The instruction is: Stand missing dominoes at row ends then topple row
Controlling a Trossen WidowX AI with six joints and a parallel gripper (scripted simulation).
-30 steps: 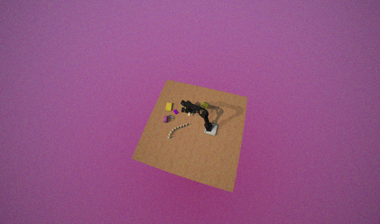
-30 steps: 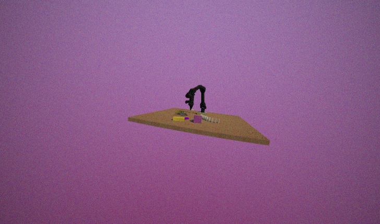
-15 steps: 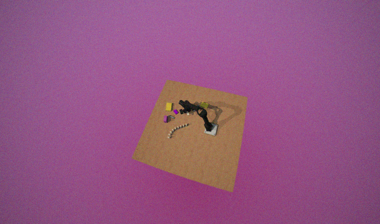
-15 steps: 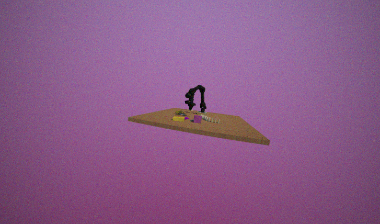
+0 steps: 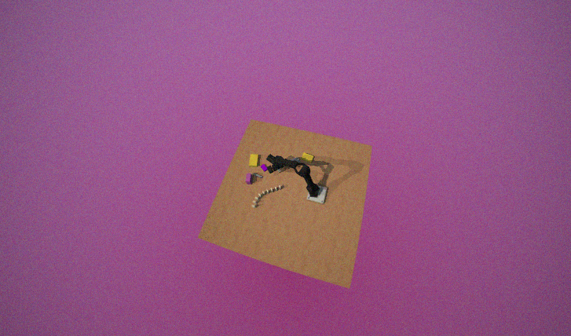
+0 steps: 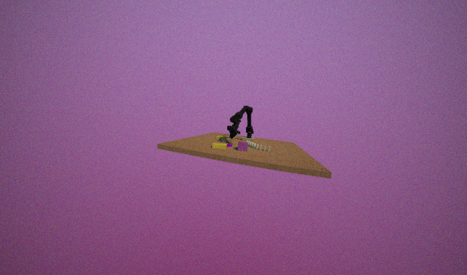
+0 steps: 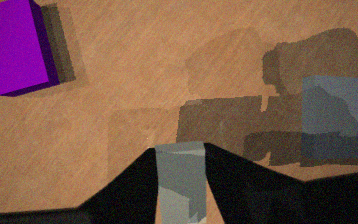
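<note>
A flat, square, brown wood-grain table (image 5: 279,250) sits alone against a plain purple-magenta backdrop (image 5: 90,83) on every side; light casts soft shadows across its surface

Arm (image 6: 245,114) arched, hand (image 7: 180,165) clamped on domino (image 7: 180,182)

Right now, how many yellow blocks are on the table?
2: one yellow block near the table's left side beyond the purple blocks, another behind the arm. The arm might hide more.
</note>
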